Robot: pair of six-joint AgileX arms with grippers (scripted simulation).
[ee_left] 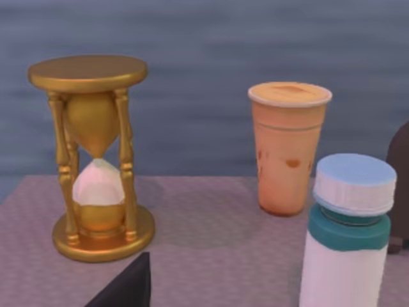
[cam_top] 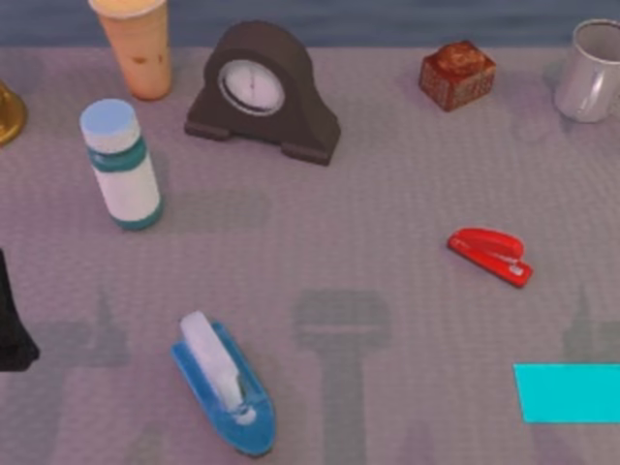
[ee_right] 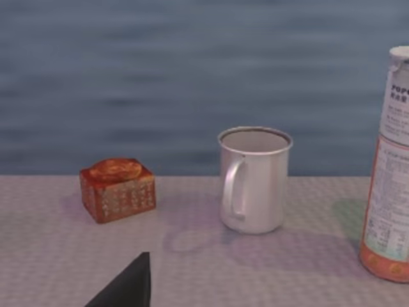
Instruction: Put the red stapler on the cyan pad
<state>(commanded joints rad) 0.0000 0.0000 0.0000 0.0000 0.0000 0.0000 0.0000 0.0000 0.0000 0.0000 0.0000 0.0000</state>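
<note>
Cyan against the grey table, the cyan pad (cam_top: 570,392) lies flat at the near right edge of the top view, running off the right side. Nothing rests on it. Well to its left, near the front, sits a blue tape dispenser (cam_top: 225,384), pointing toward the near side. At the left edge a dark shape (cam_top: 14,325) shows, part of my left arm, though I cannot tell whether its fingers are open or closed. In each wrist view only a dark tip shows at the near edge (ee_left: 126,289) (ee_right: 126,286), which also leaves both the left and the right gripper unsettled.

Farther in and right of centre lies the red stapler (cam_top: 490,255), tilted, apart from the pad and untouched by either arm. On the left stands a white bottle (cam_top: 123,165) with a teal band and pale blue cap. Beyond it are an orange cup (cam_top: 136,45) and a dark brown mantel clock (cam_top: 262,92). A gold hourglass (ee_left: 94,157) stands at the far left. At the far right sit a reddish-brown cube (cam_top: 456,74) and a metal mug (cam_top: 591,72), with a printed can (ee_right: 387,179) beside the mug in the right wrist view.
</note>
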